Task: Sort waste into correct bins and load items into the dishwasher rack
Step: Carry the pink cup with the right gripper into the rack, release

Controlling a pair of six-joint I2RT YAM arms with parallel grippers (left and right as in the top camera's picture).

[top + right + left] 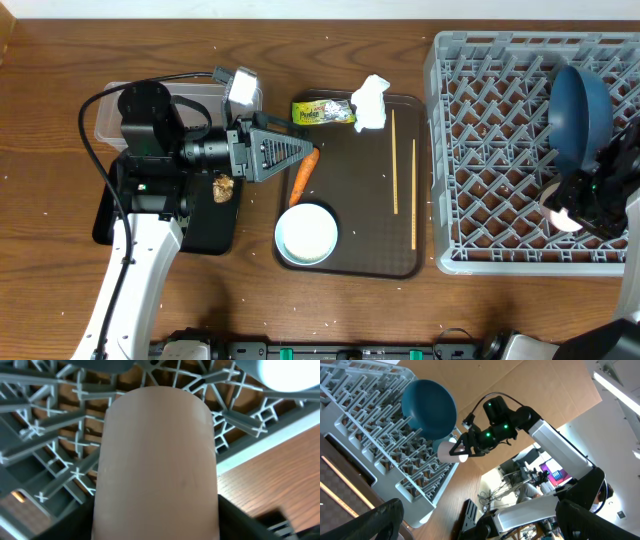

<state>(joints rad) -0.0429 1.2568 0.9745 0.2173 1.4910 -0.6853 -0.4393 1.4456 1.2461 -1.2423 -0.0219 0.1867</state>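
Note:
My left gripper (312, 150) is open and empty, level above the brown tray, just above the orange carrot (303, 175). A brown food lump (223, 187) lies on the black tray (215, 228). My arm partly hides the clear tub (150, 105). The white tissue (370, 103) and the printed wrapper (322, 112) lie at the tray's back edge. The white bowl (306, 233) and two chopsticks (394, 160) are on the tray. My right gripper (567, 215) is opening around the pinkish-white cup (157, 460) over the grey rack (500, 150). The blue plate (580, 110) stands in the rack. I cannot make out the blue cup.
The brown serving tray (360, 262) sits between the bins and the rack. Small white grains are scattered over the wooden table (60, 230). The left arm's cable loops over the tub.

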